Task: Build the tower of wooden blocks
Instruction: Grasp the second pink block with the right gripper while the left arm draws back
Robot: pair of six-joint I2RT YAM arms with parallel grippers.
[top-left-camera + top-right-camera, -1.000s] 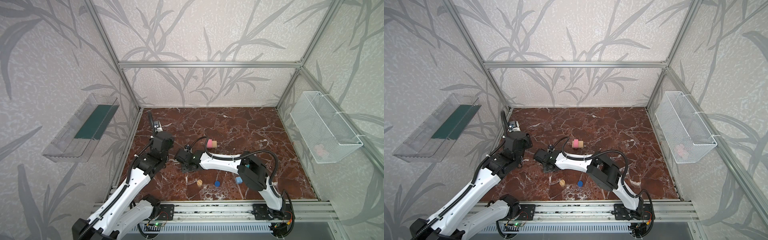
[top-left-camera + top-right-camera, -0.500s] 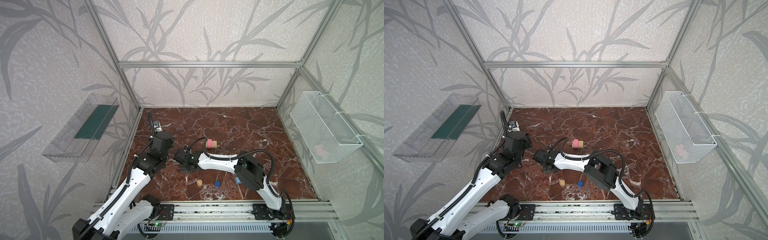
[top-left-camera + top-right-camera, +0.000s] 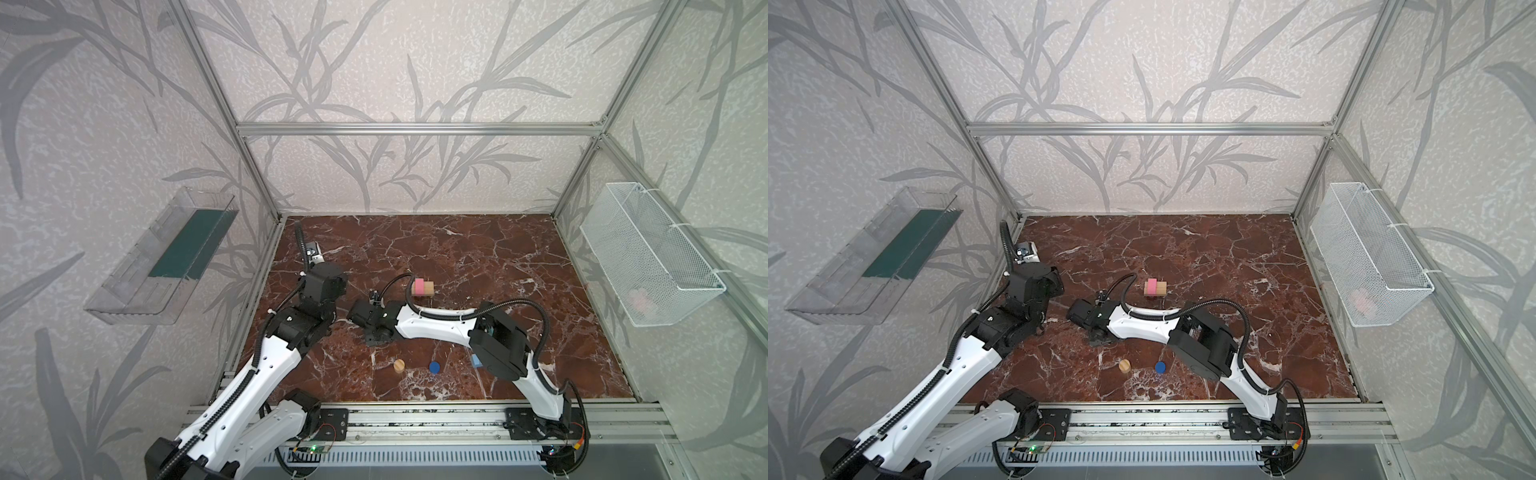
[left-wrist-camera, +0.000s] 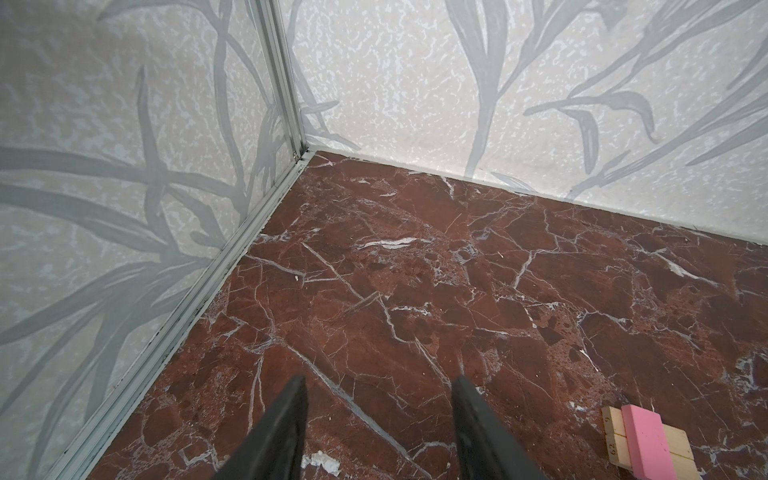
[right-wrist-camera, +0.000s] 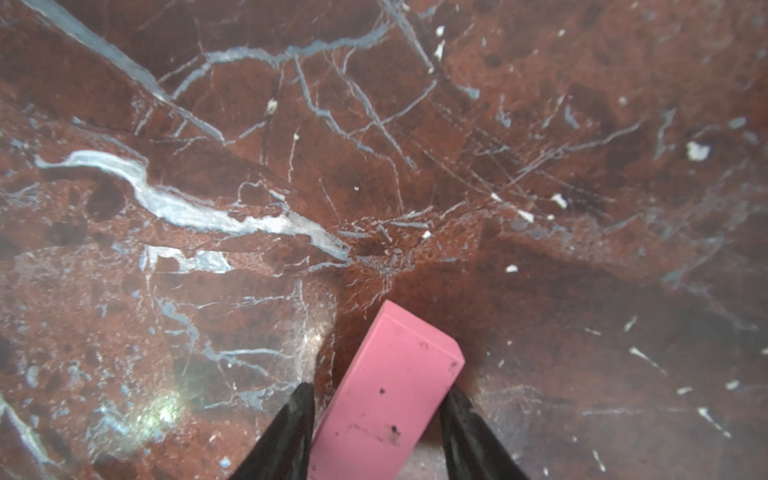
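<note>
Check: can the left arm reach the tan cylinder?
Probably, but not straight: the right gripper sits between the open left gripper and the tan cylinder; it must swing round the front.

The right arm (image 3: 436,328) has edged leftward, its elbow now crowding the light blue block (image 3: 476,362).

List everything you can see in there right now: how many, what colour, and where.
tan bars: two, tan, side by side, mid-table
stacked pink bar: one, pink, across the tan bars
loose pink bar: one, pink, between the right arm's jaws
tan cylinder: one, tan, front of the table
blue cylinder: one, dark blue, beside tan cylinder
blue block: one, light blue, partly behind right arm
table: one, red-brown marble
basket: one, white wire, right wall
tray: one, clear, left wall
left arm: white and black, jaws open, empty
right arm: white and black, jaws flanking loose pink bar
</note>
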